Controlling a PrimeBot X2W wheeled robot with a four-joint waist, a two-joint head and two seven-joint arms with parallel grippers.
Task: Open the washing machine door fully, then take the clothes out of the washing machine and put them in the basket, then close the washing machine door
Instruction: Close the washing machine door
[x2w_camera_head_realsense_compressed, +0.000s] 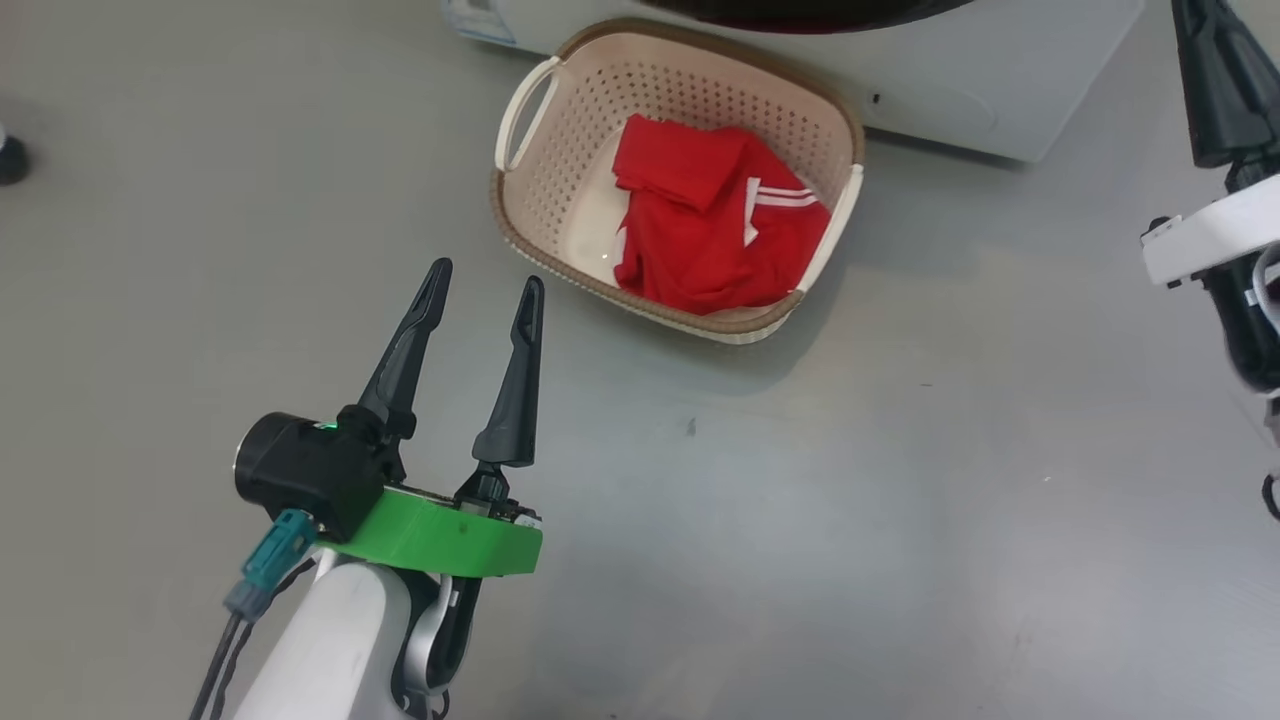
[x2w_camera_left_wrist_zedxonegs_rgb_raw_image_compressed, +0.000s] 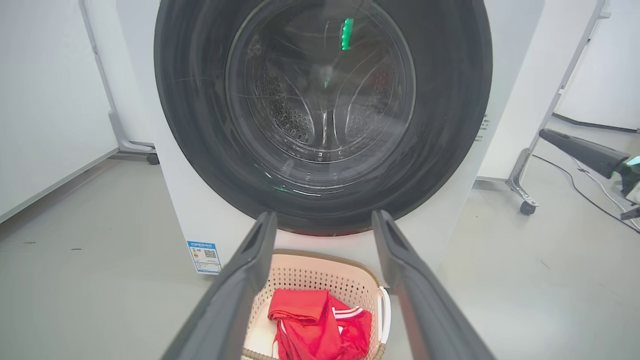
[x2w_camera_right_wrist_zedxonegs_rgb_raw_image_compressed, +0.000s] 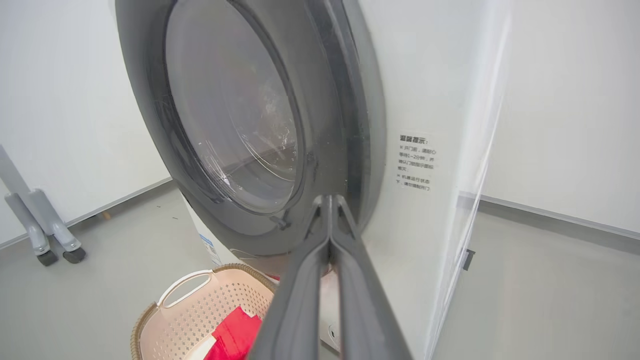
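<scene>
So the clothes (x2w_camera_head_realsense_compressed: 715, 225) lie in the basket (x2w_camera_head_realsense_compressed: 640, 90) before the washing machine (x2w_camera_left_wrist_zedxonegs_rgb_raw_image_compressed: 200, 210), the left gripper (x2w_camera_head_realsense_compressed: 487, 275) hangs wide and empty nearby, and the right gripper (x2w_camera_right_wrist_zedxonegs_rgb_raw_image_compressed: 328, 202), fingers pinched together on nothing, points at the washing machine door (x2w_camera_left_wrist_zedxonegs_rgb_raw_image_compressed: 322, 100) rim, probably to press it home.

Test lab, by the look of it: a big white front-loading washing machine (x2w_camera_left_wrist_zedxonegs_rgb_raw_image_compressed: 200, 220) on a bare grey floor (x2w_camera_left_wrist_zedxonegs_rgb_raw_image_compressed: 75, 300), plain white partition panels (x2w_camera_left_wrist_zedxonegs_rgb_raw_image_compressed: 45, 100) on castored metal legs (x2w_camera_left_wrist_zedxonegs_rgb_raw_image_compressed: 520, 185) flanking that machine.
</scene>
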